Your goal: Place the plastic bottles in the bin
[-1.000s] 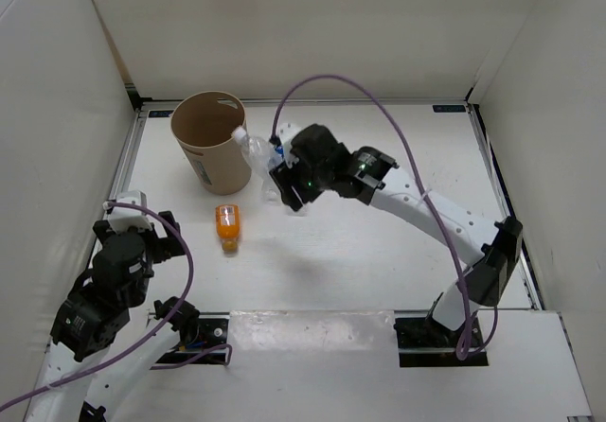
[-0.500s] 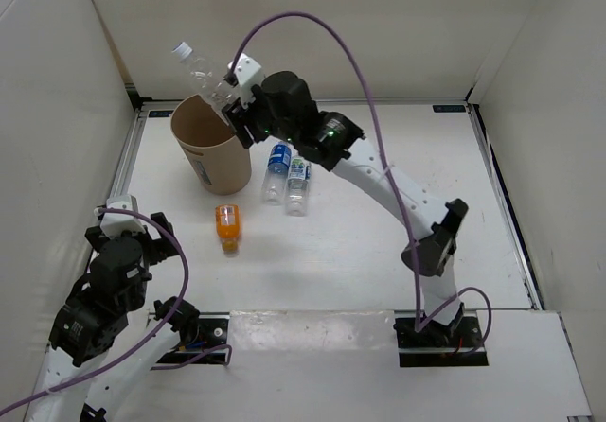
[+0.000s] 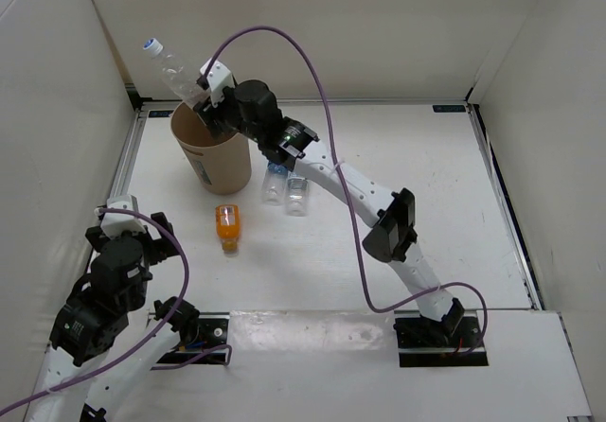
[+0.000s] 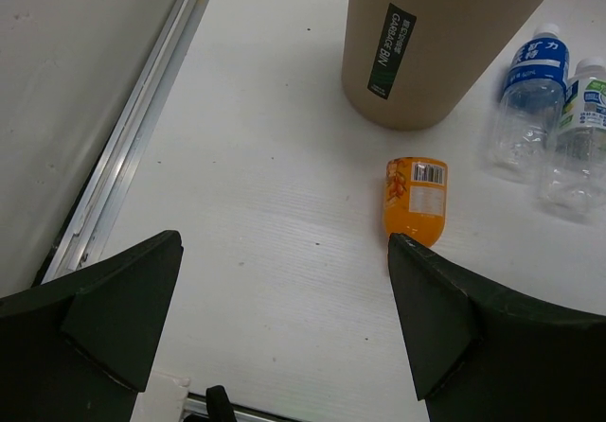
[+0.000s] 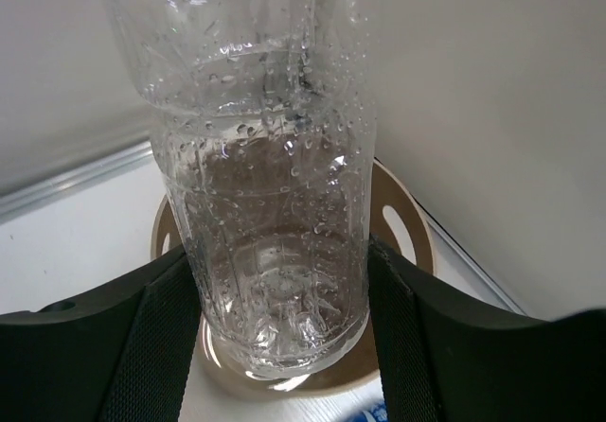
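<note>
White walls [image 3: 312, 25] box a white table [image 3: 398, 157]; right claw [image 5: 277, 332] grips the clear bottle [image 3: 176, 68] over the bin [image 3: 223, 163], left claw [image 4: 284, 252] gapes.

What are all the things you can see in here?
bin: one, tan-brown, standing at the table's far left.
plain clear bottle: one, see-through, held tilted over the bin's open top.
blue-label bottle: one, clear with a white cap, lying right of the bin.
white-green-label bottle: one, clear, lying beside the blue-label bottle.
orange bottle: one, orange, lying on the near side of the bin.
table: one, white, under everything.
right claw: one, black, shut on the plain clear bottle.
left claw: one, black, open and holding nothing, at the near left.
</note>
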`<state>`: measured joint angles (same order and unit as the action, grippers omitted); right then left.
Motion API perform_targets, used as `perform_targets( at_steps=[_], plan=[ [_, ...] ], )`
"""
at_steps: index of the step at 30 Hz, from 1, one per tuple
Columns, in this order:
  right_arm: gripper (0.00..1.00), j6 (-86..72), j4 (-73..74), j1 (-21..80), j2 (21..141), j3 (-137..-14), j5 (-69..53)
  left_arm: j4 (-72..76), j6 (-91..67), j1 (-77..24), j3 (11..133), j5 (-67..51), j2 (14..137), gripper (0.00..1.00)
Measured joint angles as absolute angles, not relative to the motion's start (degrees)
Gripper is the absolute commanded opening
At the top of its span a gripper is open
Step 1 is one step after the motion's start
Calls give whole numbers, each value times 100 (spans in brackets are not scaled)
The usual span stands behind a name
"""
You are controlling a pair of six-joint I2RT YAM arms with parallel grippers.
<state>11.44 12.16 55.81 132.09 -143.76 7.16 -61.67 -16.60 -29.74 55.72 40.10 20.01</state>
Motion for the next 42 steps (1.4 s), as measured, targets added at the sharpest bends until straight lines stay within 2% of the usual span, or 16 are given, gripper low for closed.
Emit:
perform_targets(
  at_steps=[1,4,6,8,10,11,12,16,18,27,32,38,42],
  plan=[
    [44,1076,1111,5531,13264,-14390,628,-6163,-1658,-2974,5564,4010,2001,100],
    [46,897,858,5345,13395,-14390,414,-6156,-1656,-2974,5544,4010,2001,100],
    [58,827,725,5234,13474,-14390,325,-6132,-1653,-2974,5527,4010,2001,100],
    [58,799,635,5144,13544,-14390,298,-6123,-1647,-2967,5509,4007,2001,100],
    [63,795,593,5111,13605,-14390,285,-6123,-1640,-2923,5502,4007,2001,100],
    [67,795,576,5113,13629,-14390,279,-6123,-1638,-2902,5498,4007,2001,100],
    [76,795,578,5129,13642,-14374,274,-6123,-1638,-2882,5496,4010,2001,100],
    [79,781,563,5190,13662,-14344,270,-6123,-1638,-2858,5483,4010,2001,100],
    [90,760,532,5223,13662,-14341,239,-6123,-1638,-2856,5483,4010,2001,100],
    [90,642,440,5245,13635,-14003,222,-6123,-1640,-2856,5481,4012,1973,100],
    [90,711,928,5336,13356,-13692,952,-6125,-1656,-2853,5481,4014,1949,100],
    [90,810,1361,5605,11638,-12335,2523,-6128,-1678,-2836,5481,4027,1933,100],
    [90,311,1623,5457,10296,-11695,2633,-6132,-1737,-2823,5481,4091,1946,100]
  ],
)
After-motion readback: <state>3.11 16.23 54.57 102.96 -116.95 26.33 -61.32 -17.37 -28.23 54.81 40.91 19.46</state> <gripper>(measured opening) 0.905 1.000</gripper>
